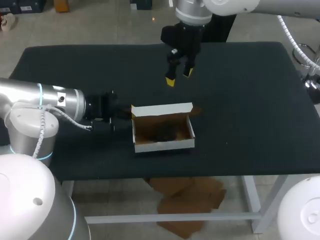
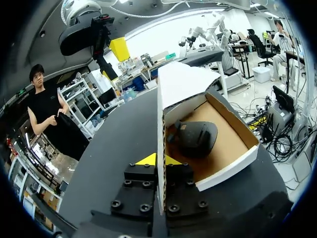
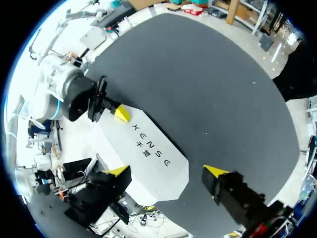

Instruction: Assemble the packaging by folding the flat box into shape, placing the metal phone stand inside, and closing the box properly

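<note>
A white box (image 1: 163,144) with a brown inside stands open at the table's middle, its lid flap (image 1: 162,109) upright along the far side. A dark metal phone stand (image 1: 162,132) lies inside it, also seen ahead of my left gripper as the stand (image 2: 195,138). My left gripper (image 1: 122,114) is shut on the lid's left end, one finger on each face. My right gripper (image 1: 178,76) hangs open above and behind the lid, touching nothing. Under its spread fingers shows the lid's white outer face (image 3: 148,153).
The black table (image 1: 250,100) stretches wide to the right of and behind the box. Its front edge runs a short way in front of the box. My left arm (image 1: 55,102) lies low across the table's left part.
</note>
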